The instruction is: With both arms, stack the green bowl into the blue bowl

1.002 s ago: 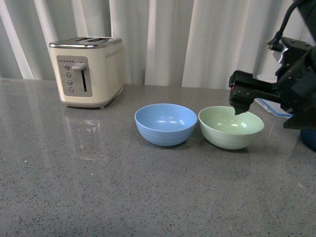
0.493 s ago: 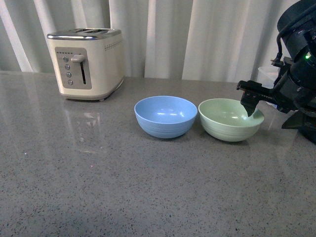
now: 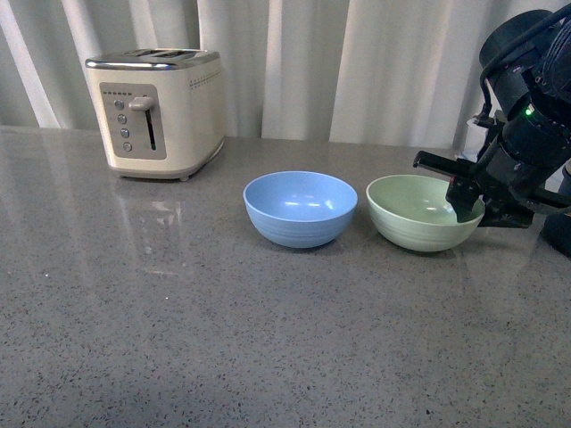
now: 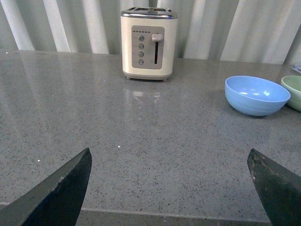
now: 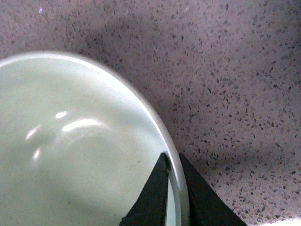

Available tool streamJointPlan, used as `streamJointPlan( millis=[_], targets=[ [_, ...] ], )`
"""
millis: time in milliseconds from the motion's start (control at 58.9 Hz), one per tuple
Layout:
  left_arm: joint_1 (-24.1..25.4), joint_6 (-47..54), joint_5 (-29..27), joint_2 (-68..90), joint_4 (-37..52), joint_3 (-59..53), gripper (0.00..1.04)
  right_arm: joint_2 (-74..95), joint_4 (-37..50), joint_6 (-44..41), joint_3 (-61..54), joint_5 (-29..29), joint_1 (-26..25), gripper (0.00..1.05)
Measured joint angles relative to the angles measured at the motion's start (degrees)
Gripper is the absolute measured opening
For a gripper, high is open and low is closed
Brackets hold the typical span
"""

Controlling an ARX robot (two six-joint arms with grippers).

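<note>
Right wrist view: right gripper (image 5: 171, 155) pinches the green bowl (image 5: 70, 141) by its rim.
Your landmark is the blue bowl (image 3: 300, 208): the green bowl sits just beside it, on the right-arm side. The left gripper (image 4: 168, 151) is spread and empty.

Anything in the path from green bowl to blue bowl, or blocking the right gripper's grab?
Nothing visible. The right gripper straddles the rim of the green bowl. The blue bowl sits right beside it, with only bare counter between them. The toaster stands well off to the side.
</note>
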Motion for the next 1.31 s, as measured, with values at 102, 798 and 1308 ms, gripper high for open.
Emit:
streamJointPlan(
  millis=[102,798,1308],
  targets=[
    [0.0,0.0,0.02,0.0,0.0,0.0,0.98,-0.79,0.33,-0.24,-0.26,0.33,0.0,0.02],
    [0.0,0.0,0.0,0.0,0.0,0.0,0.98,-8.48,9.55,-1.36,2.12,-4.85,12.98,0.02],
    [0.0,0.0,0.0,0.0,0.0,0.0,0.98,-0.35,9.2,-3.02,2.99,-1.16,15.58,0.02]
  ],
)
